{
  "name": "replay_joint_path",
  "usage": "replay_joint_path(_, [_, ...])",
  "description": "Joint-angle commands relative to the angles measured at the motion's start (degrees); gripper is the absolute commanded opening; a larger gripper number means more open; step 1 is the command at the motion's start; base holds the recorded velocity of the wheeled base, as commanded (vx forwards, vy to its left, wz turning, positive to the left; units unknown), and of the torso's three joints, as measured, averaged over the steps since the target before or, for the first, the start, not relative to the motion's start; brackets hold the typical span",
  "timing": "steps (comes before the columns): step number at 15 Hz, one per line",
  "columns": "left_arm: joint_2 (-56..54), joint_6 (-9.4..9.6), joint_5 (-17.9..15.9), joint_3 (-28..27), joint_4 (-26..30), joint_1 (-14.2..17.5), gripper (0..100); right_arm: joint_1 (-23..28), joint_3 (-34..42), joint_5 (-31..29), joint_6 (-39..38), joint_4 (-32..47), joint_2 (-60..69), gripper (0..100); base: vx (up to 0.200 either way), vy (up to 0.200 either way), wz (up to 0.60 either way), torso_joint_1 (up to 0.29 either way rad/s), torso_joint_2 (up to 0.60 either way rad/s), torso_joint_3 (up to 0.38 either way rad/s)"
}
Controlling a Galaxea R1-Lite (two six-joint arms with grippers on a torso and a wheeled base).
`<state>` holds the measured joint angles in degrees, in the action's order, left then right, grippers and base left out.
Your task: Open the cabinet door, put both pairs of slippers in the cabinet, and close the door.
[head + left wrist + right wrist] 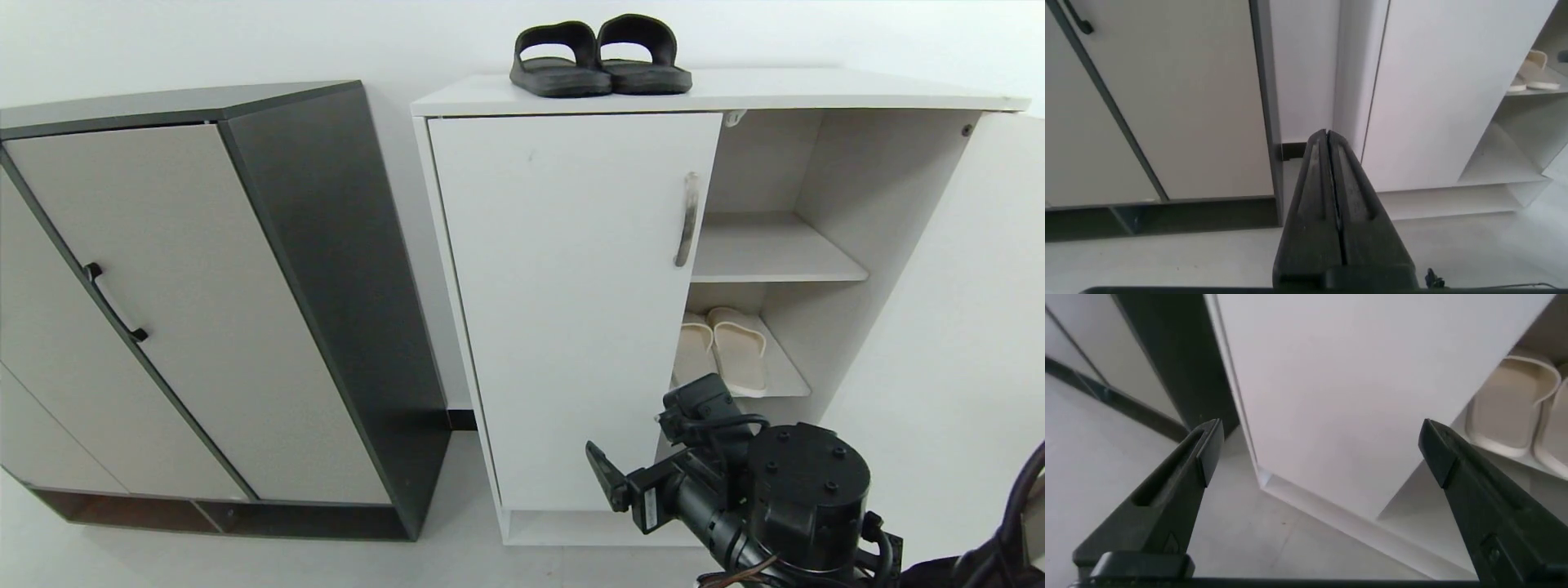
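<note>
We find the white cabinet (775, 86) with its right door (963, 327) swung open and its left door (571, 327) shut, the metal handle (688, 219) at that door's inner edge. The black slippers (602, 59) rest side by side on the cabinet top, toes toward the wall. The cream slippers (727, 347) lie together on the lower shelf (788, 376) inside the open compartment; the shelf above (767, 249) is bare. The right claw (1319, 441) hangs low before the shut door's bottom corner, fingers spread wide and gripping nothing. The left claw (1328, 139) is closed, its fingers pressed flat together, and faces the gap between the white cabinet and the dark grey cabinet (343, 286) to its left.
</note>
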<state>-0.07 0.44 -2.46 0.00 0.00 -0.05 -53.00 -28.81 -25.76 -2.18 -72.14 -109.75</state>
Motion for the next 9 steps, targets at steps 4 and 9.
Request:
replay_joint_path(4, [0.07, 0.0, 0.0, 0.0, 0.0, -0.04, 0, 0.09, -0.11, 0.01, -0.02, 0.16, -0.38, 100, 0.0, 0.0, 0.0, 0.0, 0.0, 0.0])
replay_joint_path(9, [0.07, -0.09, 0.0, 0.0, 0.0, -0.04, 0, 0.09, -0.02, 0.09, -0.02, 0.16, -0.38, 100, 0.0, 0.0, 0.0, 0.034, -0.23, -0.273])
